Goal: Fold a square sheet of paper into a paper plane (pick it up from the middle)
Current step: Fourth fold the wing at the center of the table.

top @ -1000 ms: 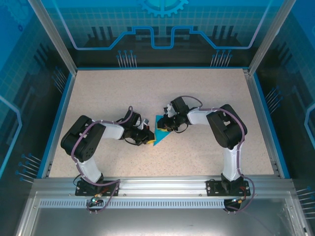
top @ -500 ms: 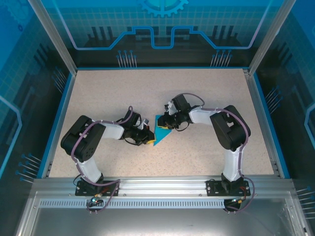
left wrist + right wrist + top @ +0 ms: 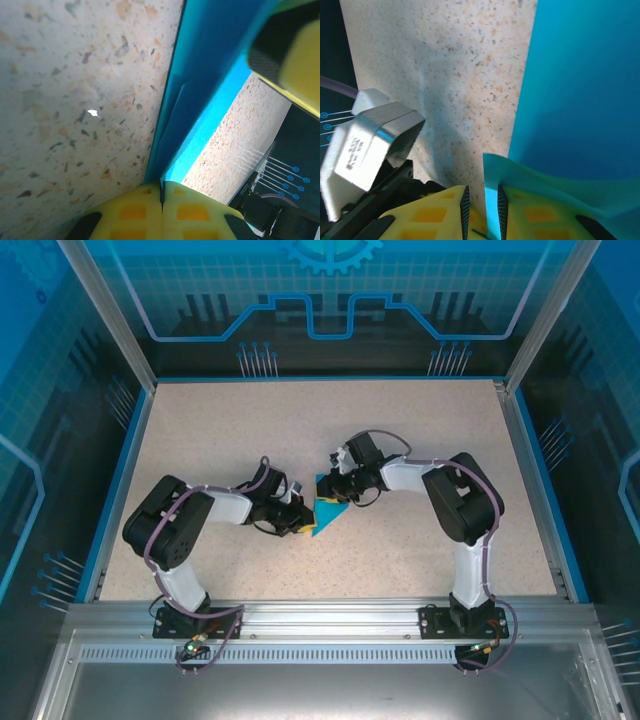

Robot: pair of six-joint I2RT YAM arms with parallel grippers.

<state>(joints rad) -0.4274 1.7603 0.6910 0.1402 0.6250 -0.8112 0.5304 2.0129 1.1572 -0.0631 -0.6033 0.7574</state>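
The square sheet of paper (image 3: 326, 513), bright cyan-blue, lies on the table folded into a creased triangle, not a paper plane. My left gripper (image 3: 302, 521) is at its left side, and its yellow fingers (image 3: 135, 212) are shut on the paper's (image 3: 210, 85) folded edge. My right gripper (image 3: 334, 491) is at the top corner. Its jaws stand a little apart, with a raised flap of the paper (image 3: 585, 85) between them. The flap lies against the right finger (image 3: 540, 215), with a gap to the left finger. The right gripper's yellow finger (image 3: 295, 55) shows above the sheet.
The speckled beige tabletop (image 3: 420, 430) has a blue rim (image 3: 118, 490) and walls on the left, right and far sides, with a metal rail along the near side. Part of the left arm, a grey-white block (image 3: 370, 145), sits close to my right gripper (image 3: 482, 210). Both arms' elbows bend outward over the near half of the table.
The right gripper has shifted slightly at the paper's top corner. The left gripper and the paper have stayed in place.
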